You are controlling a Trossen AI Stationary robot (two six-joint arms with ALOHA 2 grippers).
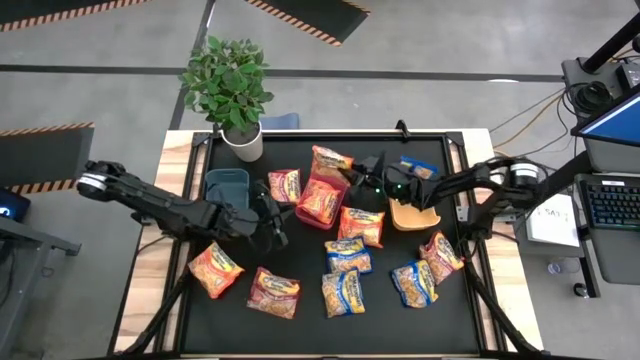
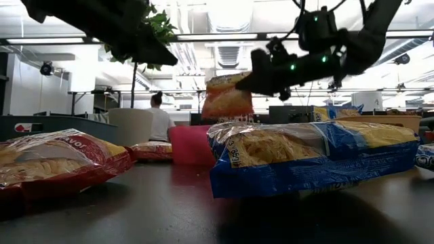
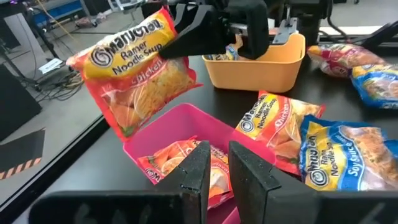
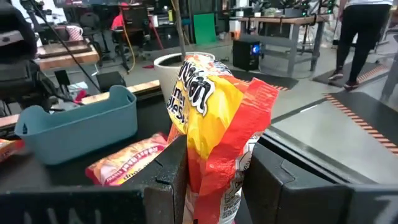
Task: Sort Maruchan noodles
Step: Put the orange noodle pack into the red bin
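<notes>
- Nearest the table's front edge, well in front of the red bin (image 1: 318, 204), lie loose Maruchan noodles (image 1: 215, 270): two red-pink packets toward the left arm's side, blue-and-yellow ones toward the right arm's side, one reading "Soy Sauce" in the left wrist view.
- Just in front of the red bin, on its tan-bin side, an orange packet lies flat, labelled "Maruchan Ramen Noodle Soup", chicken flavour.
- Beside the red bin, on the teal-bin side, the left gripper (image 1: 270, 222) hovers holding nothing, its fingers (image 3: 199, 171) close together with a narrow gap between them.
- The red bin holds orange packets lying flat.
- Just above the red bin's far corner, the right gripper (image 1: 352, 176) is clamped on an orange packet (image 3: 134, 68), hanging upright and reading "Maruchan Ramen Noodle Soup Chicken".
- Right of the red bin, the tan bin (image 1: 414, 213) holds at least one packet; its colour I cannot tell.
- Left of the red bin, the teal bin (image 1: 226, 186) shows no contents.
- Behind the teal bin stands a potted plant (image 1: 232, 88).
</notes>
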